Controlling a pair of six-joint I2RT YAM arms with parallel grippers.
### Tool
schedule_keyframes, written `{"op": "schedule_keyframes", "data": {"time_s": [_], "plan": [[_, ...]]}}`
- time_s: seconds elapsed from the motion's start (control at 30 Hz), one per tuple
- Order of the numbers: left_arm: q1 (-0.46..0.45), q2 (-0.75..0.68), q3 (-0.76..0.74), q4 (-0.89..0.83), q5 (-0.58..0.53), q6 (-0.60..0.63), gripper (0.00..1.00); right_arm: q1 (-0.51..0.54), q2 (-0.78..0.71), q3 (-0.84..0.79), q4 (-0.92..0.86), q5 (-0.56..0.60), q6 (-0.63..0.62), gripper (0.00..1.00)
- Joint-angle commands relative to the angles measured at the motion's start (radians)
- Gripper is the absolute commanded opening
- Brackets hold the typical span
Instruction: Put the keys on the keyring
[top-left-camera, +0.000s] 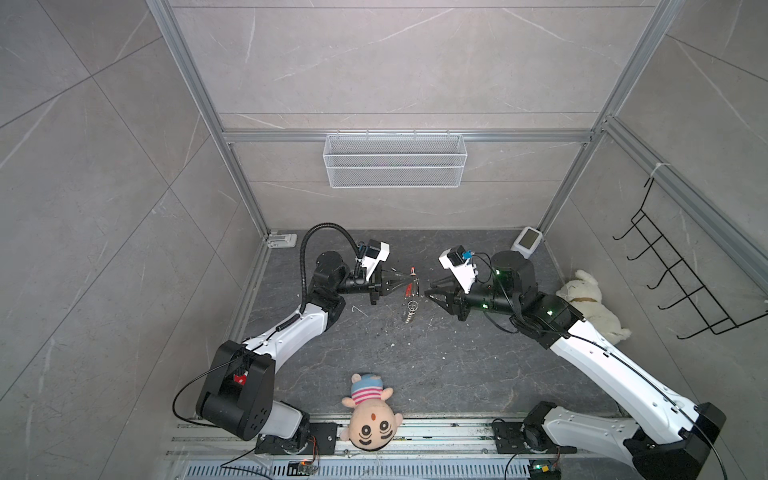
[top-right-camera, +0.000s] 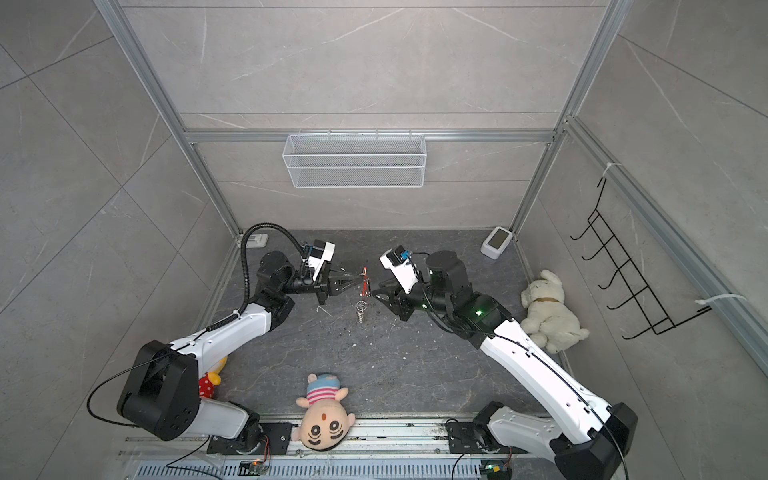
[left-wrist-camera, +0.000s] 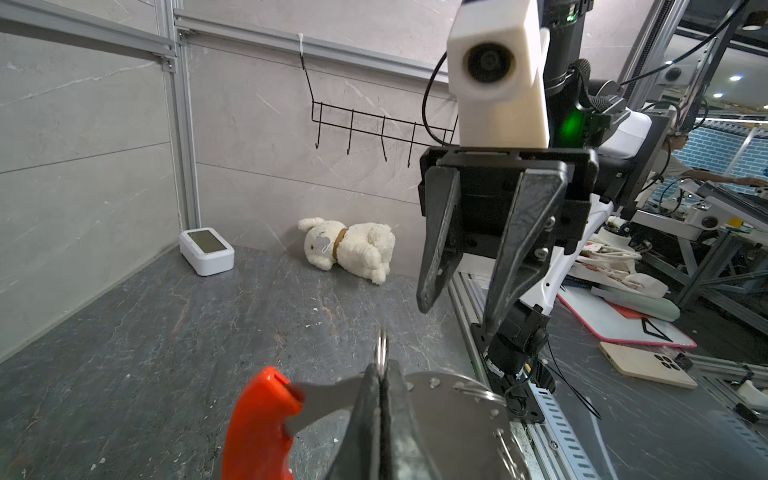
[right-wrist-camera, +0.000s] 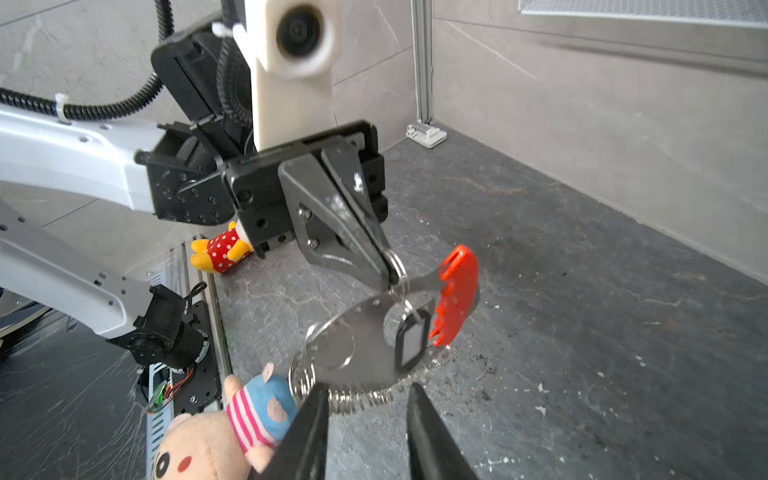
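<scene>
The keyring (right-wrist-camera: 357, 336) is a flat metal loop with a red plastic segment (right-wrist-camera: 457, 299) and many small silver rings along its lower edge. It hangs from my left gripper (right-wrist-camera: 388, 278), which is shut on one small ring at its top. In the left wrist view that ring (left-wrist-camera: 382, 347) pokes out between the closed fingers. The keys (right-wrist-camera: 411, 345), with a black head, dangle from the same ring against the metal loop. My right gripper (right-wrist-camera: 368, 388) is open, fingertips just short of the lower row of rings. In both top views the grippers (top-left-camera: 405, 283) (top-left-camera: 428, 291) face each other across the keyring (top-right-camera: 365, 286).
A striped-shirt doll (top-left-camera: 372, 411) lies at the front edge and a white plush dog (top-left-camera: 590, 303) by the right wall. A red dotted plush (top-right-camera: 212, 380) sits under the left arm. A thin white wire (top-left-camera: 357, 309) lies near the left gripper, a white device (top-left-camera: 528, 241) at the back right.
</scene>
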Motion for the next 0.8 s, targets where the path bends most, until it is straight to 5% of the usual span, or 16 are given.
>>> {"op": "schedule_keyframes", "data": {"time_s": [0.0,0.77], "plan": [[0.000,-0.016,0.024,0.075,0.026,-0.024,0.00,-0.003,0.078,0.055,0.012,-0.005,-0.037,0.35],[0.001,-0.018,0.028,0.099,0.073,-0.057,0.00,-0.024,0.142,0.090,0.070,-0.113,-0.042,0.35]]}}
